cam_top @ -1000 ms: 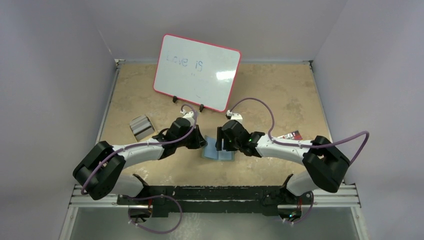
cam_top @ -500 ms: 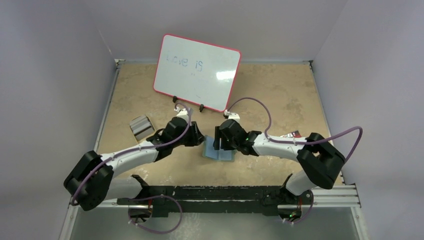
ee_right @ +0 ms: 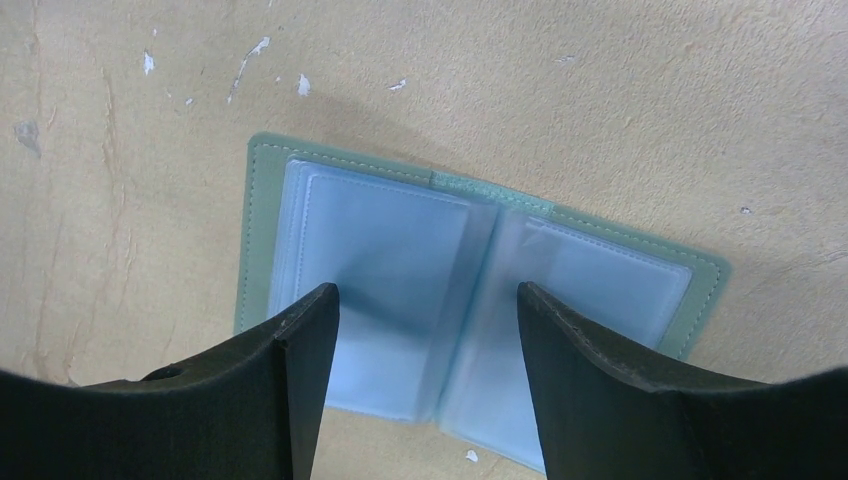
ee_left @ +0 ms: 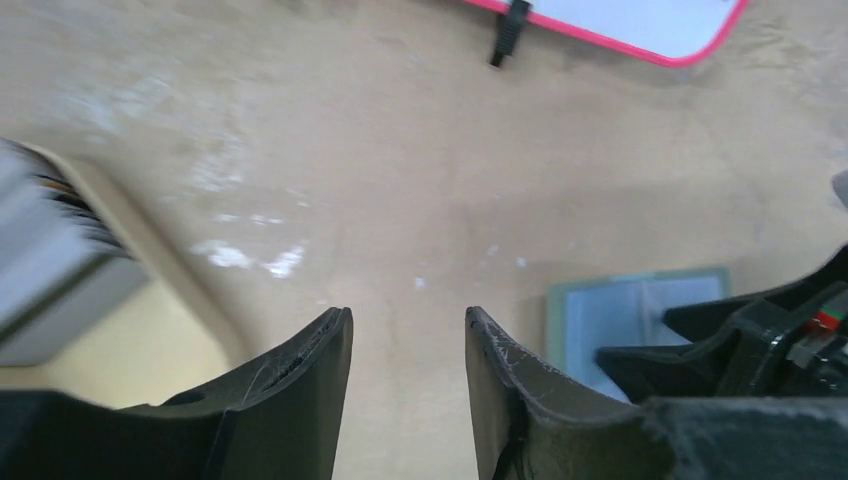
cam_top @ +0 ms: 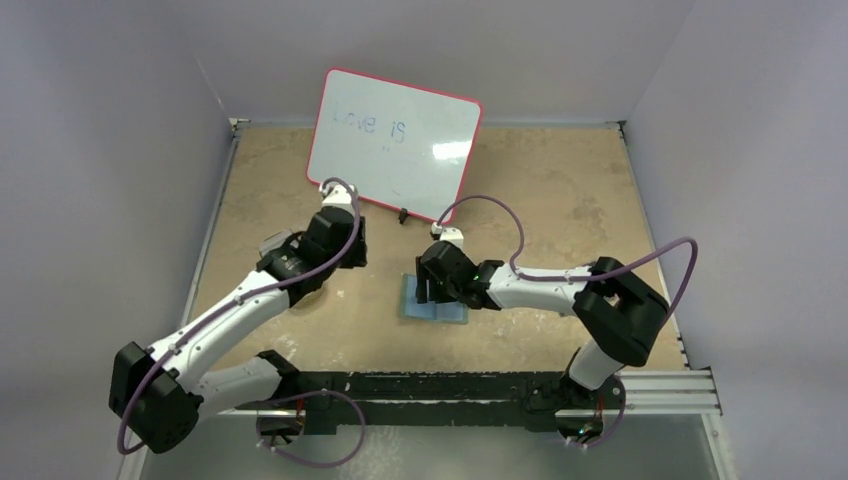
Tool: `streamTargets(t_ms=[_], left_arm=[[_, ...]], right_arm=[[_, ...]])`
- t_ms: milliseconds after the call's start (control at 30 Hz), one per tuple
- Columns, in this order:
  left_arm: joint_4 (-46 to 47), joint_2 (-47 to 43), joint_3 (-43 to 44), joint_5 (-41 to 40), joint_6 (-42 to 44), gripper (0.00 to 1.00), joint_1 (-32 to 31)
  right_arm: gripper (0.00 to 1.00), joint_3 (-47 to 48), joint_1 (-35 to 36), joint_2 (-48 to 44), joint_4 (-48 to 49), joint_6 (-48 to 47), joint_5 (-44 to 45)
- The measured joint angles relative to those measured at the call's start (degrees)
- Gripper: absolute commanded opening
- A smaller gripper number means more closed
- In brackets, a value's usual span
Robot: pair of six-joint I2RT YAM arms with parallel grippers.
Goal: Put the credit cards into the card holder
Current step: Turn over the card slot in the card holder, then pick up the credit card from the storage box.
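The sage-green card holder [cam_top: 437, 311] lies open and flat on the table, its clear pale-blue pockets facing up. It also shows in the right wrist view [ee_right: 380, 235] and at the lower right of the left wrist view [ee_left: 610, 310]. My right gripper [ee_right: 425, 290] hangs just above it, open and empty, one finger over each half; in the top view it [cam_top: 432, 287] covers the holder's far edge. My left gripper [cam_top: 345, 256] is open and empty [ee_left: 405, 315] over bare table to the left of the holder. Grey credit cards show at the left of the left wrist view.
A red-framed whiteboard [cam_top: 393, 143] stands on clips at the back, and its lower edge shows in the left wrist view [ee_left: 620, 15]. The beige tray of overlapping grey cards lies left of the left gripper, mostly hidden under the left arm in the top view.
My left gripper has pulled away from the card holder, up and to the left. My right gripper has shifted left over the holder, which still lies open.
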Motion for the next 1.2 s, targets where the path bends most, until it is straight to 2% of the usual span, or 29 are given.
streamTargets(t_ms=[100,167,200,367,467,633,767,967,1200], left_arm=[[-7.6,-0.8,5.6,-5.1,7.1,0.48,1.0],[-10.6,-1.9,7.5,-7.8,11.0,0.6,1.5],[-12.1,-2.5,8.3,-8.6,13.0,0.62,2.0],[-15.6,-2.1,11.6,-10.8,23.0,0.64,6.3],[-16.1,-0.8,11.1,-13.6,30.9,0.61,7.4],[-14.8,0.5,4.3,-14.8,43.4,0.68,10.7],[-15.0,8.2,3.9,-13.8,47.6,0.68,13.4],[-11.4,16.8,4.0,-11.2,51.1,0.68,22.8],[-6.5,19.0,3.9,-11.2,54.0,0.68,23.7]], right_arm=[[0.68,0.0,0.1,0.0,0.0,0.1,0.0],[0.68,0.0,0.1,0.0,0.0,0.1,0.0],[0.68,0.0,0.1,0.0,0.0,0.1,-0.1],[0.68,-0.2,0.1,-0.2,0.0,-0.2,-0.2],[0.68,-0.5,0.1,-0.7,-0.1,-0.5,-0.2],[0.68,-0.9,0.1,-1.0,0.0,-0.9,-0.2],[0.68,-1.1,0.1,-1.2,0.1,-1.4,-0.2],[0.68,-1.9,0.1,-2.2,0.0,-2.0,-0.2],[0.68,-2.8,0.1,-3.0,-0.1,-2.0,-0.3]])
